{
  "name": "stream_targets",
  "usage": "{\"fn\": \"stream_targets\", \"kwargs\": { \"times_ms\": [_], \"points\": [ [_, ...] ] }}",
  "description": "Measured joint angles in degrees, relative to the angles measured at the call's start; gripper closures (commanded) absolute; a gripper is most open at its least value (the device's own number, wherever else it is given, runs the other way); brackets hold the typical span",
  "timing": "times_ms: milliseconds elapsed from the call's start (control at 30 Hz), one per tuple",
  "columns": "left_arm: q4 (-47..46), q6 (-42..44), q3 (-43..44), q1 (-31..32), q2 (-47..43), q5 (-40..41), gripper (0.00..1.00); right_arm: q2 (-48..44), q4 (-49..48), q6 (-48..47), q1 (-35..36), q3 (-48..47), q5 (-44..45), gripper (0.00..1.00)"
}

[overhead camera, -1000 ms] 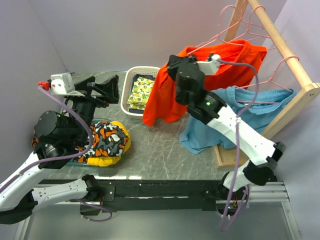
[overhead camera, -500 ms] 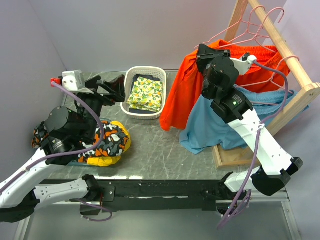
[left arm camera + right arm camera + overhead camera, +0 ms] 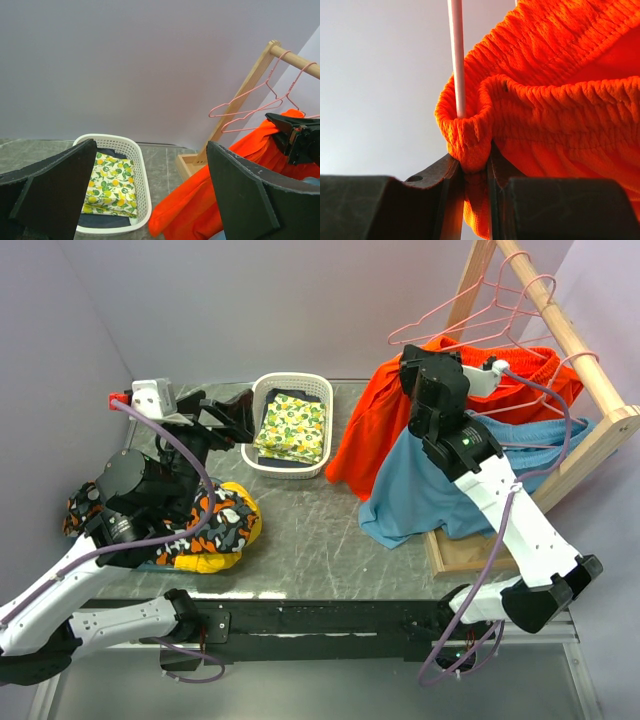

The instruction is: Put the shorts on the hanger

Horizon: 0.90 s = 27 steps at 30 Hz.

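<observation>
The red-orange shorts (image 3: 372, 430) hang from my right gripper (image 3: 418, 362), which is shut on their gathered waistband beside the pink wire hangers (image 3: 470, 315) on the wooden rack (image 3: 572, 340). In the right wrist view the jaws (image 3: 476, 167) pinch a fold of the waistband (image 3: 545, 115), and a pale hanger wire (image 3: 456, 55) runs down into that fold. My left gripper (image 3: 228, 415) is open and empty above the left of the table. Between its fingers, the left wrist view shows the white basket and the edge of the shorts.
Light blue shorts (image 3: 440, 490) hang on the rack below the red ones. A white basket (image 3: 252, 415) with yellow-green printed cloth stands at the back middle and also shows in the left wrist view (image 3: 137, 165). An orange-black-white patterned cloth (image 3: 212, 525) lies at the front left.
My right arm has swung right towards the rack, carrying the shorts from beside the basket to the hangers. My left arm has shifted a little to the right.
</observation>
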<state>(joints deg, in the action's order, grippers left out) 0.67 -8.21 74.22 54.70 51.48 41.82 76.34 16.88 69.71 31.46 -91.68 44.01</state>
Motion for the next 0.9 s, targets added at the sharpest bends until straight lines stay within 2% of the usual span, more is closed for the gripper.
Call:
{"fn": "stream_targets", "kwargs": {
  "times_ms": [633, 733, 767, 833, 867, 900],
  "points": [
    [1.3, -2.0, 0.0, -2.4, 1.6, -3.1, 0.04, -3.2, 1.8, 3.2, -2.8, 1.4, -2.0, 1.00],
    [1.4, -2.1, 0.0, -2.5, 1.6, -3.3, 0.04, -3.6, 2.2, 4.0, -3.0, 2.4, -2.2, 0.83],
    [1.4, -2.1, 0.0, -2.5, 1.6, -3.4, 0.03, -3.9, 2.3, 4.3, -3.0, 3.1, -2.3, 0.73],
    [1.4, -2.2, 0.0, -2.6, 1.6, -3.6, 0.04, -4.6, 3.2, 5.1, -3.1, 4.2, -2.8, 0.64],
    [1.4, -2.2, 0.0, -2.7, 1.6, -3.7, 0.04, -4.9, 3.7, 5.2, -3.1, 4.5, -3.0, 0.50],
    [1.4, -2.2, 0.0, -2.7, 1.6, -3.7, 0.04, -5.1, 4.2, 5.3, -3.1, 4.8, -3.2, 0.43]
  ]
}}
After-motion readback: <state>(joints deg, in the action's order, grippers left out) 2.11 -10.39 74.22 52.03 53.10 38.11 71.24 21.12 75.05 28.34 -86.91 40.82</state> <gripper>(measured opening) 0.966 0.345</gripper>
